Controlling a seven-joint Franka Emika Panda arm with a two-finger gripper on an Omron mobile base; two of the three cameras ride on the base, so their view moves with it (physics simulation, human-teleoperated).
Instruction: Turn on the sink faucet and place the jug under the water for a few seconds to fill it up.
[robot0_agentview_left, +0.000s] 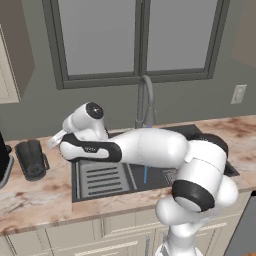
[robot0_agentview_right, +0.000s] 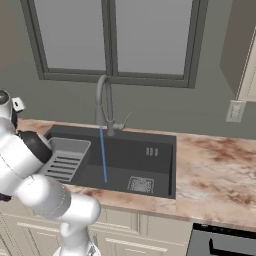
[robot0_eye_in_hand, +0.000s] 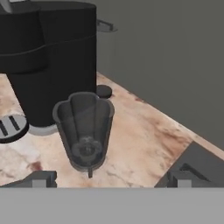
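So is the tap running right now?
Yes, on. A thin blue stream of water falls from the sink faucet into the sink.

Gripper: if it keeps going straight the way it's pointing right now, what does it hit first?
Most likely the jug: in the hand view it stands upright on the counter, centred ahead of the open jaws. The black coffee machine stands behind it, to one side. How far off is unclear.
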